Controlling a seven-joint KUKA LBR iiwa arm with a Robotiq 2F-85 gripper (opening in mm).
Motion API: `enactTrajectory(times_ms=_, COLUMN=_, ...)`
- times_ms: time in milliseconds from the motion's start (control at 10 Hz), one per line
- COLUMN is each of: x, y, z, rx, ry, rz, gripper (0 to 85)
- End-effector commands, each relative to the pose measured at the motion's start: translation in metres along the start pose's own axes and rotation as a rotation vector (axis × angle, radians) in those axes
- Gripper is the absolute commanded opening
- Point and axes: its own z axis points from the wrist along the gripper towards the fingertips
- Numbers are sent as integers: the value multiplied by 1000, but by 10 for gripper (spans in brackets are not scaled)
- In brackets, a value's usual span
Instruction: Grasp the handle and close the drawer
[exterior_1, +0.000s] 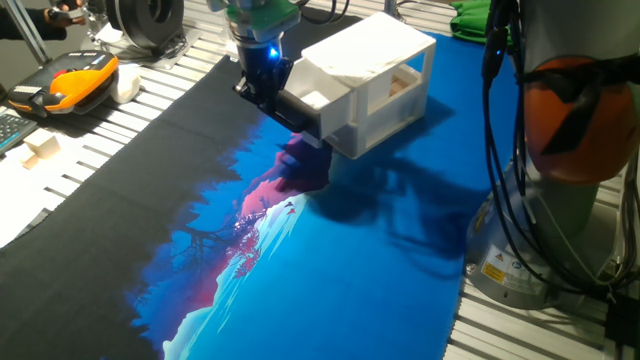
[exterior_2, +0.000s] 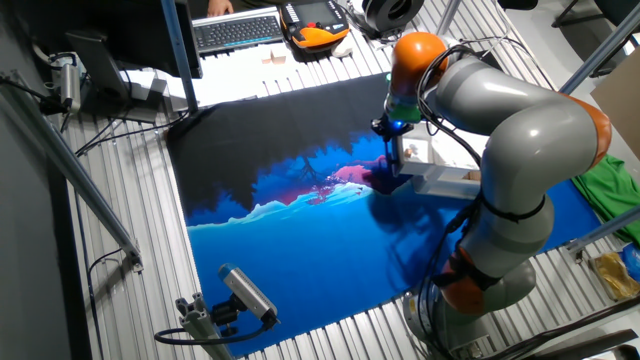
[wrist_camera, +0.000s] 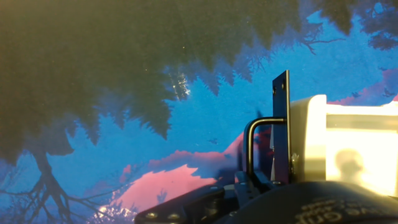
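Observation:
The white drawer sticks out a little from the white cabinet at the back of the mat. Its black handle runs across its front. My gripper comes down from above onto the far end of the handle. In the hand view the handle stands as a thin black bar just off the white drawer front, and its lower end runs into my gripper, whose dark fingers close around it. In the other fixed view my gripper sits against the cabinet, and the arm hides part of the cabinet.
The cabinet stands on a blue, pink and black mat. The robot base with hanging cables is at the right. An orange and black device lies at the far left. A keyboard and green cloth lie off the mat.

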Motion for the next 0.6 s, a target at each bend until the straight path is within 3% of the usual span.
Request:
enactTrajectory(times_ms=0, x=0, y=-2, z=0, rx=0, ry=-1, rz=-3, gripper=0)
enactTrajectory(times_ms=500, x=3, y=-10, z=1, rx=-2, ry=-9, rz=-13, gripper=0)
